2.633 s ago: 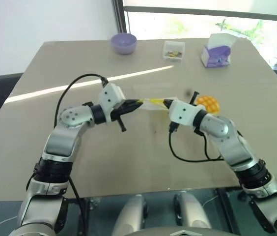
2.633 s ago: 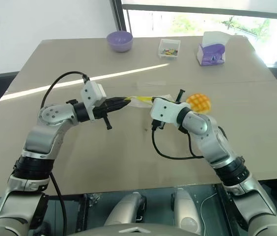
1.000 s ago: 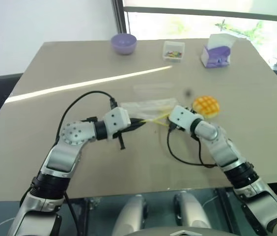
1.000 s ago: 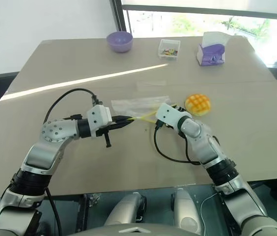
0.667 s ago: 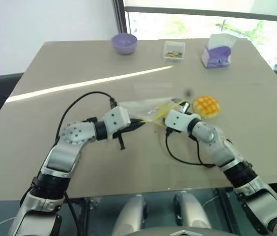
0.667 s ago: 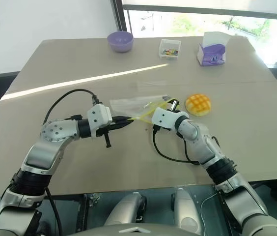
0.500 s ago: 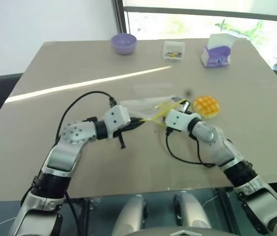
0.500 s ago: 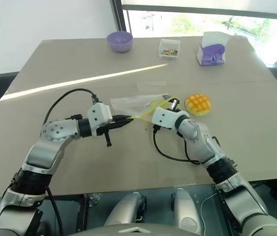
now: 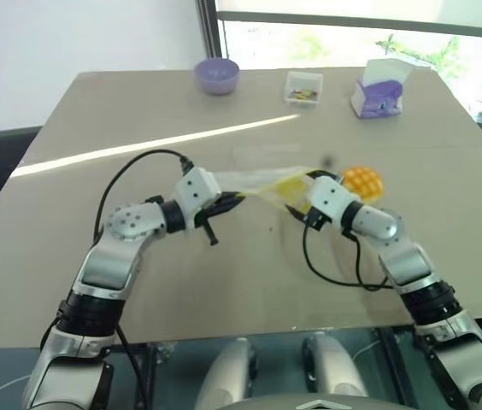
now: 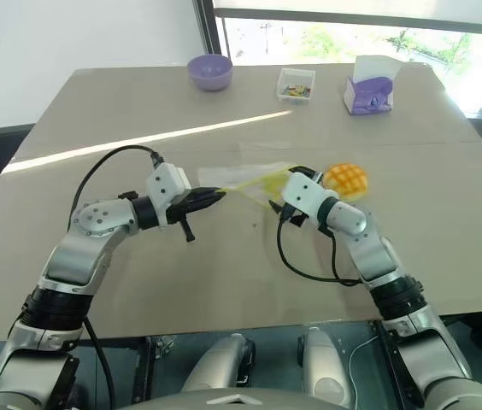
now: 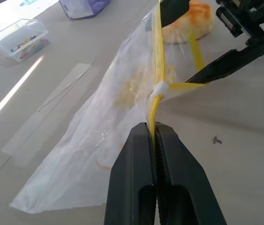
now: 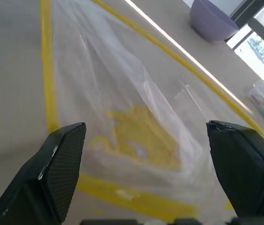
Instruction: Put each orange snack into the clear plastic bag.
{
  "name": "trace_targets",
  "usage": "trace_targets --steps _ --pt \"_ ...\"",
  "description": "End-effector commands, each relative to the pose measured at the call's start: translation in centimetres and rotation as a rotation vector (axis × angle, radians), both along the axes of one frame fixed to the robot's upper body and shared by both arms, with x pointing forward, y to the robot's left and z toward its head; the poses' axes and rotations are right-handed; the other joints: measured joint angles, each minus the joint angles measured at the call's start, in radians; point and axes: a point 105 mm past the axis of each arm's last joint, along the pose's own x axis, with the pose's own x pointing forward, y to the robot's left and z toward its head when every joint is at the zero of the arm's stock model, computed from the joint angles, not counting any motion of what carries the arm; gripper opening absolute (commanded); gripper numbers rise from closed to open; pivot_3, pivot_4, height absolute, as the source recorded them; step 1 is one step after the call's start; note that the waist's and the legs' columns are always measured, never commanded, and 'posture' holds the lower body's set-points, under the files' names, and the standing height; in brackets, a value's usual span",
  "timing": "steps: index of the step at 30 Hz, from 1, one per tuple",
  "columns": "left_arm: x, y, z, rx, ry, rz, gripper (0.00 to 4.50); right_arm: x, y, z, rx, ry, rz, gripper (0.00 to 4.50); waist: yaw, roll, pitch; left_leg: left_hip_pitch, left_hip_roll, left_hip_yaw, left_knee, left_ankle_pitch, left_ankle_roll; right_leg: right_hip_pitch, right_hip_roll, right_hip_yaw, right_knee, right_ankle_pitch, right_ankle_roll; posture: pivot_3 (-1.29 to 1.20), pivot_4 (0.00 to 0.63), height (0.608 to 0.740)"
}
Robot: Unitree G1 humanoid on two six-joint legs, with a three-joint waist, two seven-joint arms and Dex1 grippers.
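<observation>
We see the left gripper (image 11: 156,133) pinched tight on the yellow mouth strip of the clear, crinkly plastic bag (image 11: 118,122), which hangs above the tan tabletop (image 9: 138,111). At the bag's far mouth edge, the right gripper (image 12: 146,140) stands with jaws spread wide, gripping nothing. The round orange criss-crossed bun (image 9: 363,180) lies just beyond that gripper.

Yellow-orange snack (image 9: 362,181) — clear bag (image 11: 99,136), yellow strip
</observation>
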Motion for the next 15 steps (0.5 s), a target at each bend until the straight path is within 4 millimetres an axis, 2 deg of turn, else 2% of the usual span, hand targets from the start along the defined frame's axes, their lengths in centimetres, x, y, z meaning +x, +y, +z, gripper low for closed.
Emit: trace_targets --steps 1,4,7,11,15 --pt "0.2 0.0 2.0 -0.019 -0.064 0.003 0.0 -0.6 0.2 1.4 0.044 -0.021 0.025 4.46 0.0 0.0 0.0 0.0 0.0 0.0 0.0 0.0 0.0 0.0 0.0 0.0 0.0 0.0 0.0 0.0 0.15 0.74" --pt "0.1 0.1 1.8 -0.017 -0.061 0.008 0.0 -0.9 0.2 1.7 0.078 -0.009 0.035 4.46 -0.001 0.0 0.0 0.0 0.0 0.0 0.0 0.0 0.0 0.0 0.0 0.0 0.0 0.0 0.0 0.0 0.15 0.74" --pt "0.3 0.2 1.7 -0.014 -0.059 0.019 0.0 -1.4 -0.5 2.9 0.141 -0.017 0.042 4.46 0.001 0.0 0.0 0.0 0.0 0.0 0.0 0.0 0.0 0.0 0.0 0.0 0.0 0.0 0.0 0.0 0.15 0.74" --pt "0.6 0.4 1.9 -0.018 -0.06 0.034 0.0 -1.1 -3.2 4.4 0.185 -0.044 -0.033 4.46 0.004 0.0 0.0 0.0 0.0 0.0 0.0 0.0 0.0 0.0 0.0 0.0 0.0 0.0 0.0 0.0 0.15 0.74" --pt "0.8 0.5 2.2 -0.031 -0.058 0.039 0.0 -0.4 -5.9 4.6 0.179 -0.073 -0.144 4.46 0.008 0.0 0.0 0.0 0.0 0.0 0.0 0.0 0.0 0.0 0.0 0.0 0.0 0.0 0.0 0.0 0.15 0.74"
